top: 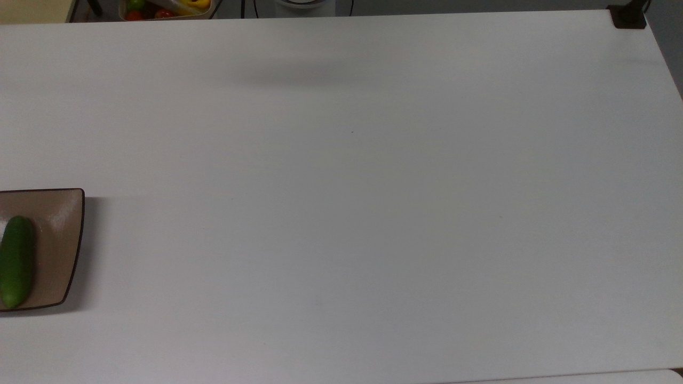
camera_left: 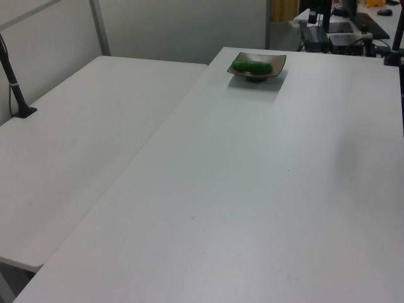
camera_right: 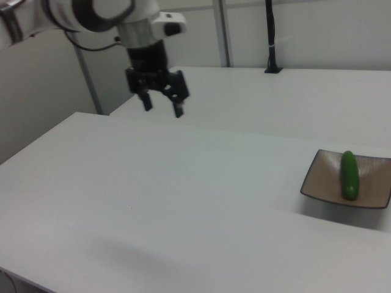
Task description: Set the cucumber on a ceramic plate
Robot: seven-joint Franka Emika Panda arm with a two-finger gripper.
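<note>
Cucumber (top: 16,261): uniform dark green, no markings. Ceramic plate (top: 58,234): glossy brown-beige face, thin dark rim. Table (top: 352,202): plain white, unpatterned. Gripper (camera_right: 162,104): black fingers and body. Arm (camera_right: 91,15): white shell with grey joint bands. Bin (top: 165,8) at the top view's upper edge: contents red, yellow and green. Clamp (top: 628,16) at the table corner: black.

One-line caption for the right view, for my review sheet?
Cucumber lies on the square plate while the open, empty gripper hangs well away above the white table.
</note>
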